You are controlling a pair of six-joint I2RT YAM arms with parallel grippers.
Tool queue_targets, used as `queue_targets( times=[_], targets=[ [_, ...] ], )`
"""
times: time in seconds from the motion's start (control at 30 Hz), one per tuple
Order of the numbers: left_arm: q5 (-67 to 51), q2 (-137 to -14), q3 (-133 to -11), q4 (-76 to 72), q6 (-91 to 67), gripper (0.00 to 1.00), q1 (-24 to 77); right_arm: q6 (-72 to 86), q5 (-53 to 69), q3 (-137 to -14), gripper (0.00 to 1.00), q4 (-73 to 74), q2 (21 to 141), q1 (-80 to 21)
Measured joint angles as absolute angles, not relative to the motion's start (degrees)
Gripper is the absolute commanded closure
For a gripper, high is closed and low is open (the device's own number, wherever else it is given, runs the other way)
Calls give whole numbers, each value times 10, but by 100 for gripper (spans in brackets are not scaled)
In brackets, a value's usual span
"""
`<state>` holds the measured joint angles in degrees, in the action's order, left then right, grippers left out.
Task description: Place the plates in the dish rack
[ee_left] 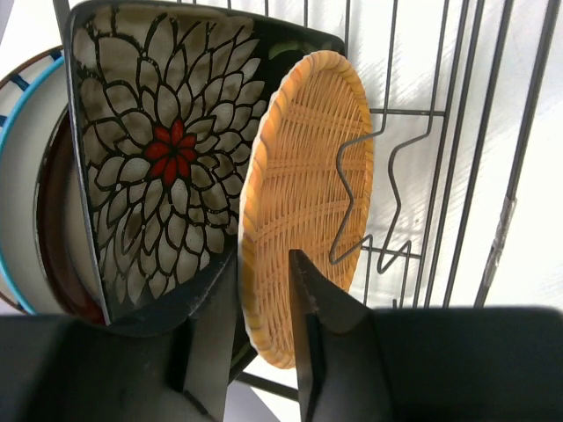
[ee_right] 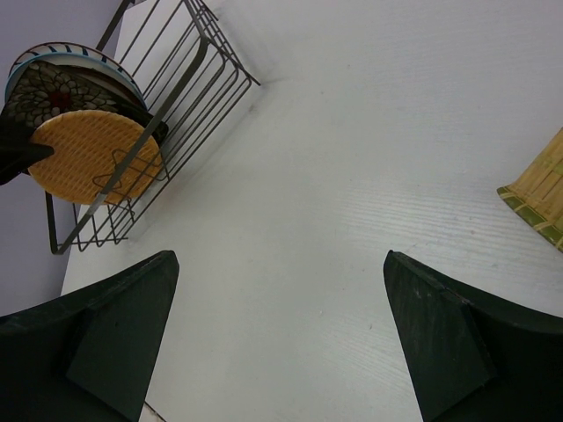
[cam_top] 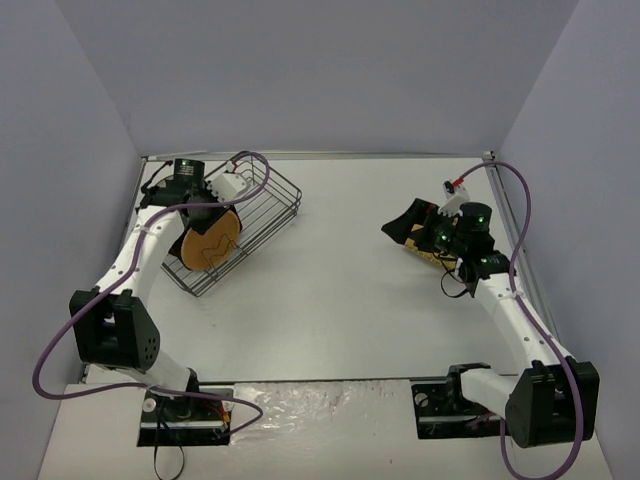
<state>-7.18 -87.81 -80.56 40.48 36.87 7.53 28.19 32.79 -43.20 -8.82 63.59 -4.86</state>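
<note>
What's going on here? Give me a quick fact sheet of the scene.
Rack: wire dish rack, far left of table
In rack: orange woven plate, dark flower-patterned square plate, round plates behind
Left hand: fingers either side of orange plate's rim; grip unclear
Right hand: open, empty, above the table

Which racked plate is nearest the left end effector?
The orange woven round plate; its upper rim sits within the left end effector; the dark square plate stands behind.
</note>
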Motion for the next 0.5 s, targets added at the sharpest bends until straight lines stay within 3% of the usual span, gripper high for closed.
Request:
queue_targets(
  times=[0.07,0.27,0.43,0.5],
  targets=[
    [-73,-881,-798,393,367,63,73,281,323,-432,0,-84,636,-47],
    [-72,-883,-778,366,350,27,70,280,285,-432,0,-62,629,-40],
    [-71,-862,-778,347,309,4,70,285,196,-439,0,-6,624,-8],
    [-69,-841,-778,341,285,3,71,286,156,-445,0,24,624,12]
  ],
)
